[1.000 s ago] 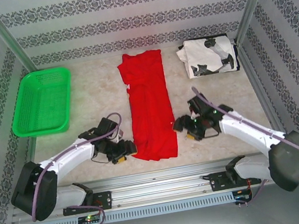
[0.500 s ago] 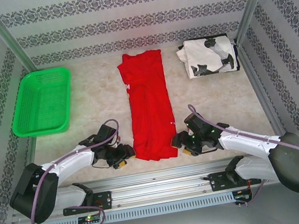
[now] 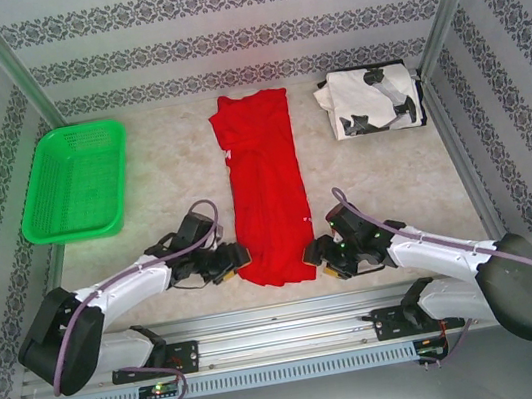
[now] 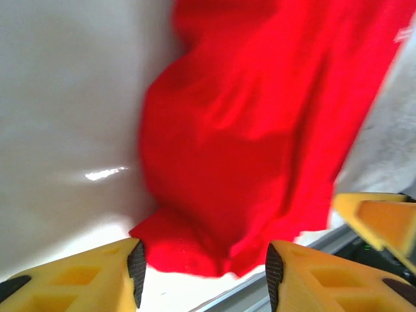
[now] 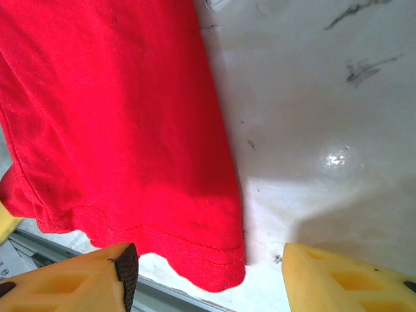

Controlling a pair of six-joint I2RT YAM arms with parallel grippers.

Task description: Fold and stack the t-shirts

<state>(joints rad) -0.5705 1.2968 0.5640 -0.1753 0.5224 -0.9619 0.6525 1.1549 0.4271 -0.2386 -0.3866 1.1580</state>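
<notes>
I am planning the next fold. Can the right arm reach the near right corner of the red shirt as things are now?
Probably yes. The right arm sits beside the red shirt, its jaws open, and the hem corner seems to lie between them with nothing in the way.

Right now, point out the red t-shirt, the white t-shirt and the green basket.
red t-shirt [image 3: 268, 199], top external view, middle of the long folded strip.
white t-shirt [image 3: 370, 100], top external view, centre of the folded bundle.
green basket [image 3: 76, 184], top external view, its bare floor.
</notes>
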